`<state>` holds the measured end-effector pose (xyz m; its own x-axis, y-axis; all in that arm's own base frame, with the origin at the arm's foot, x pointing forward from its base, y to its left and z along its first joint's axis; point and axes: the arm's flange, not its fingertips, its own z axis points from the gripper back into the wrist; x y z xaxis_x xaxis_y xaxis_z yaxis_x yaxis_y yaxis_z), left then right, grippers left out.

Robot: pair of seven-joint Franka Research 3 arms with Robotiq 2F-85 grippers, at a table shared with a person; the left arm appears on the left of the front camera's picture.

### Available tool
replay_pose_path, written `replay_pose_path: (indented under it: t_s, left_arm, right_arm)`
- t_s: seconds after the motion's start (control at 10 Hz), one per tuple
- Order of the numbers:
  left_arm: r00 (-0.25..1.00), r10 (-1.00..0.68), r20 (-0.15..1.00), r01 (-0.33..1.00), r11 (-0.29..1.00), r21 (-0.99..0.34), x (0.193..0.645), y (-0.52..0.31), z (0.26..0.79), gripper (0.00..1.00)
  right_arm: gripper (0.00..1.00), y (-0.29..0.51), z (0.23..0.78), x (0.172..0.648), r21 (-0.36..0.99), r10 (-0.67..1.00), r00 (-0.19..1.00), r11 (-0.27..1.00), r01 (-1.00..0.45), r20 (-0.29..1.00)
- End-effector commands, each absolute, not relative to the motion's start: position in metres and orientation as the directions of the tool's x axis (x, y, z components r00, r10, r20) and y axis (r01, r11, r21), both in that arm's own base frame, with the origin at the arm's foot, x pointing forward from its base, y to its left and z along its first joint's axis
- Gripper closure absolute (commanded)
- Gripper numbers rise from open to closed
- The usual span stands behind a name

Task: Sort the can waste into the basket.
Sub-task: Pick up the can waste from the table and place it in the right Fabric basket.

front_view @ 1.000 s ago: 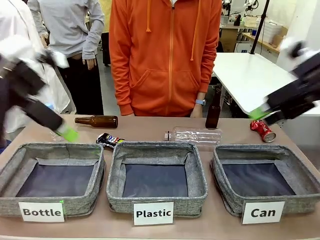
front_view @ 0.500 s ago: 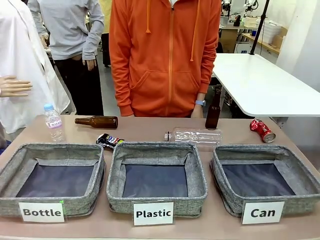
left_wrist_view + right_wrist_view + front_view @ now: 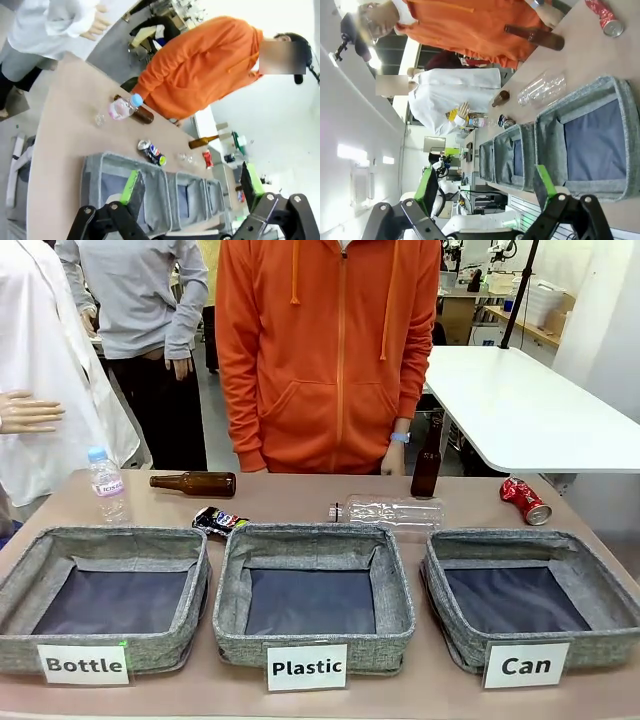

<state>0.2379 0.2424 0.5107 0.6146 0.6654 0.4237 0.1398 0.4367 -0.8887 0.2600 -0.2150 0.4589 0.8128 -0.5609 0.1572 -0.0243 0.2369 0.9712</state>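
Note:
The red crushed can [image 3: 524, 500] lies at the far right of the table, just behind the "Can" basket [image 3: 600, 648], which holds nothing. The dark printed can [image 3: 220, 520] lies behind the gap between the "Bottle" and "Plastic" baskets. My left gripper [image 3: 191, 184] is open, high above the table's left end, and the dark can [image 3: 152, 152] and the red can [image 3: 207, 159] are far beyond it. My right gripper [image 3: 485, 188] is open too, raised over the "Can" basket [image 3: 631, 145], with the red can [image 3: 602, 17] beyond.
One brown bottle [image 3: 195, 482] lies at the back left and another [image 3: 426, 465] stands at the back right. A clear bottle [image 3: 390, 510] lies mid-table, and a small water bottle [image 3: 106, 485] stands at the left. A person in an orange hoodie [image 3: 330, 350] stands across the table.
A second ago both arms reached into the front view from either side. They have since pulled out of that view. The cans and bottles have not moved.

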Motion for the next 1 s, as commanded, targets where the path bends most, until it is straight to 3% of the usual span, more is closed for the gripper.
replay_pose_path:
  t_s: [0.0, 0.5, 0.7, 0.9]
  left_arm:
    - [0.650, 0.595, 0.472, 0.187, 0.478, -0.859, 0.221, 0.243, 0.512, 0.00]
    - [0.650, 0.595, 0.472, 0.187, 0.478, -0.859, 0.221, 0.243, 0.512, 0.00]
    - [0.650, 0.595, 0.472, 0.187, 0.478, -0.859, 0.221, 0.243, 0.512, 0.00]
    - [0.650, 0.595, 0.472, 0.187, 0.478, -0.859, 0.221, 0.243, 0.512, 0.00]
  right_arm:
    - [0.00, -0.213, 0.470, 0.256, 0.968, -0.541, 0.819, 0.244, -0.063, 0.190]
    - [0.00, -0.211, 0.469, 0.253, 0.968, -0.537, 0.828, 0.248, -0.028, 0.162]
    - [0.00, -0.177, 0.501, 0.298, 0.854, -0.400, 0.871, 0.519, -0.042, 0.287]
    - [0.00, -0.142, 0.524, 0.361, 0.633, -0.233, 0.918, 0.774, -0.025, 0.321]
